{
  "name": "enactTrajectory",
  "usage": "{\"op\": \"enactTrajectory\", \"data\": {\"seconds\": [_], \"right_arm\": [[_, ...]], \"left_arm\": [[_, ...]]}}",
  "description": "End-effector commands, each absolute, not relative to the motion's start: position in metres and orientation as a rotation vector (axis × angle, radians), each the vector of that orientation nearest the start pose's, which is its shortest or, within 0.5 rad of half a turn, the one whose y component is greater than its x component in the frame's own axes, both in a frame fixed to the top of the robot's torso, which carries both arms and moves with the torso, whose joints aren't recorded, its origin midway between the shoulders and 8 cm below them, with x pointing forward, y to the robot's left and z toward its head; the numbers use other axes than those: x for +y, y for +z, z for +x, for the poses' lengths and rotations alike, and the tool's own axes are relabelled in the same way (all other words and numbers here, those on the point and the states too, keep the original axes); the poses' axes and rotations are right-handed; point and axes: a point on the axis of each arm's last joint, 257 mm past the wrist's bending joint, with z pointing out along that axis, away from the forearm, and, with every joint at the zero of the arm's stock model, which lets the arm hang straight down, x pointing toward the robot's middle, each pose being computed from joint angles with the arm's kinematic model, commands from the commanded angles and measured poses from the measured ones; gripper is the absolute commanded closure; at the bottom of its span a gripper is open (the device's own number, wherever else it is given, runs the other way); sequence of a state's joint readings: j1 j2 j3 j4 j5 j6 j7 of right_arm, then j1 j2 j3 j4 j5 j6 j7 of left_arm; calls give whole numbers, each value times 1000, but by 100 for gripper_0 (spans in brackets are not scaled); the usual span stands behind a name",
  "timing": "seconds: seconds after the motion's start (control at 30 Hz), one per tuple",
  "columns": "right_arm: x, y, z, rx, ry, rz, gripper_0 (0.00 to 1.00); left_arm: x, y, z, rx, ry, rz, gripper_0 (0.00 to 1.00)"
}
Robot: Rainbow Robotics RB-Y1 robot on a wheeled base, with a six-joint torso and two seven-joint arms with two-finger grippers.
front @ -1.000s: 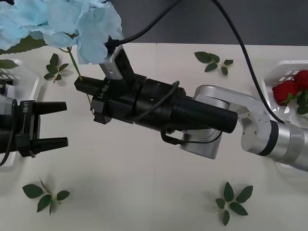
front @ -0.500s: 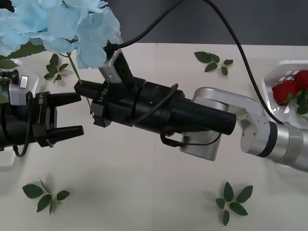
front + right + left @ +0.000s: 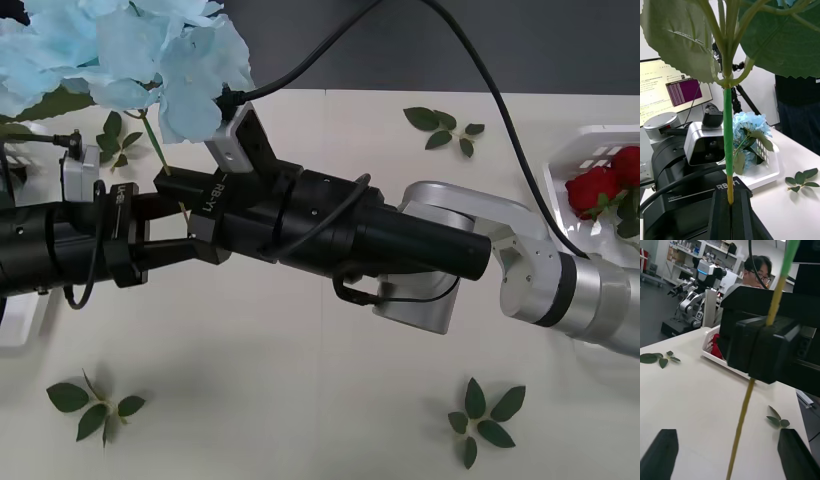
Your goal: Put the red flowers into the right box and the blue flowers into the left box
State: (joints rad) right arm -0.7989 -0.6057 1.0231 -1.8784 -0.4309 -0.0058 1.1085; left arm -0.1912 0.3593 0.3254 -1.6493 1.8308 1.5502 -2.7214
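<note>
Right gripper [image 3: 172, 182] clenched on blue flower [image 3: 150, 50] stem; left gripper [image 3: 175, 228] closing. Stem thin, bendy; I take below.

The blue flowers [image 3: 130, 50] are showing pale sky-blue petals over a green stem yellowing downward. The red flowers [image 3: 605, 185] are glowing deep red in the white right box [image 3: 585, 150]. Both end effectors are looking black against the cream tabletop [image 3: 300, 400].
</note>
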Motion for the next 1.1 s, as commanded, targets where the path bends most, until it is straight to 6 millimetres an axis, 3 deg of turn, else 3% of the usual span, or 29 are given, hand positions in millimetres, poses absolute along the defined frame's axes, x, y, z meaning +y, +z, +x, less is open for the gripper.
{"op": "enactTrajectory", "data": {"seconds": [0.03,0.07,0.13,0.8,0.83,0.93,0.97,1.1], "right_arm": [[167,-21,370,1166,996,-977,100],[167,-21,370,1166,996,-977,100],[167,-21,370,1166,996,-977,100],[167,-21,370,1166,996,-977,100],[167,-21,370,1166,996,-977,92],[167,-21,370,1166,996,-977,16],[167,-21,370,1166,996,-977,6],[167,-21,370,1166,996,-977,0]], "left_arm": [[128,-98,392,1351,-1099,990,91],[127,-99,393,1351,-1109,980,97],[125,-98,394,1346,-1124,967,99],[121,-95,393,1332,-1144,960,100],[121,-95,392,1332,-1145,958,100],[122,-95,392,1331,-1144,958,100],[122,-95,392,1331,-1144,958,100],[123,-95,392,1332,-1143,956,100]]}}
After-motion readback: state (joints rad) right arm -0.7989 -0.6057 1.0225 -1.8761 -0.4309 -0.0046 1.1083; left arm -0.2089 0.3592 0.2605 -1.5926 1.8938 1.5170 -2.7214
